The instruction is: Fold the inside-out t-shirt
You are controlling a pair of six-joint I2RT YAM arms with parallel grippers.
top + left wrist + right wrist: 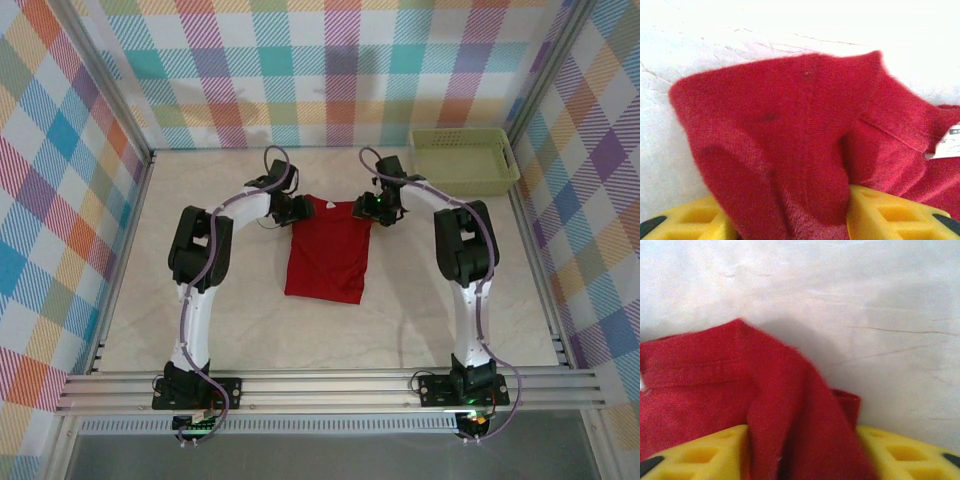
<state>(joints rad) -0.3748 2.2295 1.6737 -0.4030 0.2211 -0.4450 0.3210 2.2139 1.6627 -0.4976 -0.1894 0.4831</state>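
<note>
Inside-out t-shirt (328, 255): deep red, lying mid-table, body spread flat with the hem toward the arm bases and the collar end at the far side. A seam line and a white label (945, 145) show near the neck. The cloth is soft and limp, light by the look of it. It will sag and crease wherever unsupported, and it shouldn't slip much. Best taken at two matched points on one edge, such as shoulders or hem corners, so it hangs evenly. Left gripper (296, 208) is at the shirt's far left corner. From its wrist, a tented ridge of red cloth fills the gap between the yellow fingers (885, 215), which are still closing on it. Right gripper (372, 207) mirrors it at the far right corner, its jaws likewise still closing on a raised fold. Pale table (420, 320) around; green basket (463, 160) well apart, in the far right corner.
</note>
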